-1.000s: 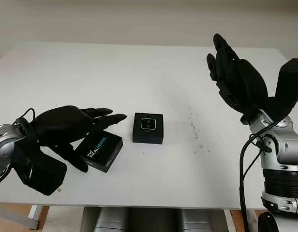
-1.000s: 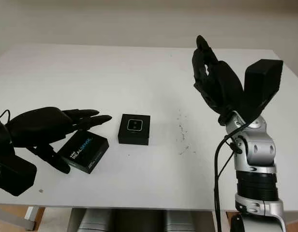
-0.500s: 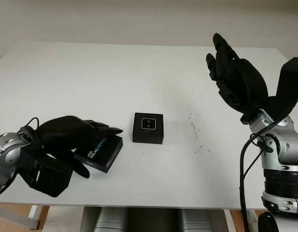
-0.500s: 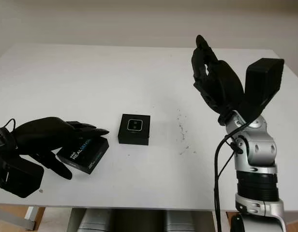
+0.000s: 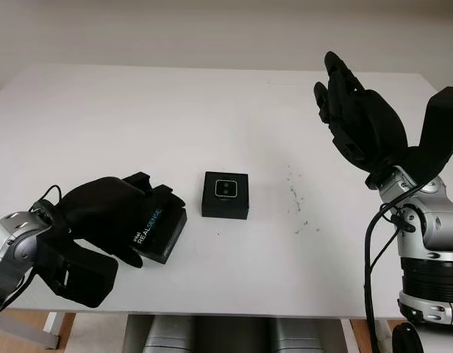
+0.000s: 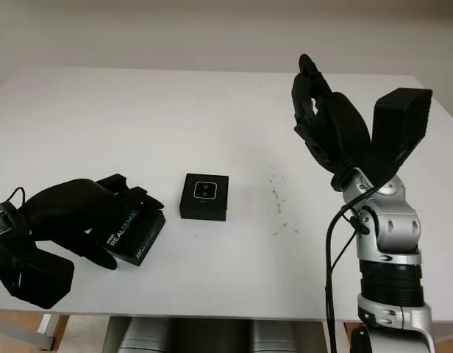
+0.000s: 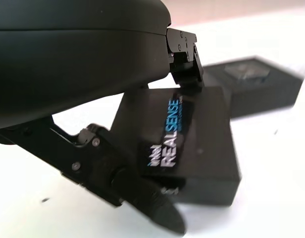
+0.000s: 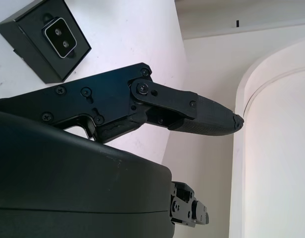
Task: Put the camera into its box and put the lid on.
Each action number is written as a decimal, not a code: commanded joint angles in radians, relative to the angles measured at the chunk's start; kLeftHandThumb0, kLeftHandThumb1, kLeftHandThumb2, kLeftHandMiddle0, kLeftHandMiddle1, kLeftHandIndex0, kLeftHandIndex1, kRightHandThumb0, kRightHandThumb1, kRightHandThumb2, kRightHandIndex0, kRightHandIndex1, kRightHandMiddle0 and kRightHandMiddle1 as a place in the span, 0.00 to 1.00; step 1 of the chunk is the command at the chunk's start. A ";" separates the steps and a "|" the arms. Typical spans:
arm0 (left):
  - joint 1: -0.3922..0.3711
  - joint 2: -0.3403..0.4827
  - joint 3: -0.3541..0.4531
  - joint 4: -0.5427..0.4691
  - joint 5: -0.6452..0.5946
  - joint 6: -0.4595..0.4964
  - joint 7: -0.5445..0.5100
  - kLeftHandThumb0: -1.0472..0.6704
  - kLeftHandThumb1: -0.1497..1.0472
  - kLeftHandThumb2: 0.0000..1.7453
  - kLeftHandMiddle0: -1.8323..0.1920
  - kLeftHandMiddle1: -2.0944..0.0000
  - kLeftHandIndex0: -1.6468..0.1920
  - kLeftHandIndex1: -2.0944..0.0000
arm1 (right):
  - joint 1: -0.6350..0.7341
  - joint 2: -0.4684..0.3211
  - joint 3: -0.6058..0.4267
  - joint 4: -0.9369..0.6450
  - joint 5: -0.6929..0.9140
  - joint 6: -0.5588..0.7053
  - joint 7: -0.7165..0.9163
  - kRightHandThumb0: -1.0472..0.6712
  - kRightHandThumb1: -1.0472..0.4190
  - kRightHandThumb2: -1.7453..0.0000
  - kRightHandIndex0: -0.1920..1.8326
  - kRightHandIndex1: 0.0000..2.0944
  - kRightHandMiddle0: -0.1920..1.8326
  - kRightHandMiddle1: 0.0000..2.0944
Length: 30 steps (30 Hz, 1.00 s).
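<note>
The left hand [image 5: 109, 213] is closed around the RealSense lid [image 5: 157, 231] at the near left of the white bench [image 5: 212, 110], fingers over its top and thumb at its near side. The camera [image 5: 226, 188] already sits lens-up in its box [image 5: 225, 207], just right of the lid. The lid should be lifted level, squared to the box, then lowered straight. Its printed long axis runs diagonally, away and right. The right hand [image 5: 359, 118] is open, raised at the far right.
</note>
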 commanded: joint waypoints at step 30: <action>-0.658 -0.213 -0.216 0.002 0.002 0.890 -0.406 0.50 0.91 0.03 0.62 0.29 0.70 0.31 | 0.010 0.039 0.074 0.000 -0.052 -0.099 0.038 0.27 0.00 0.58 0.00 0.00 0.00 0.00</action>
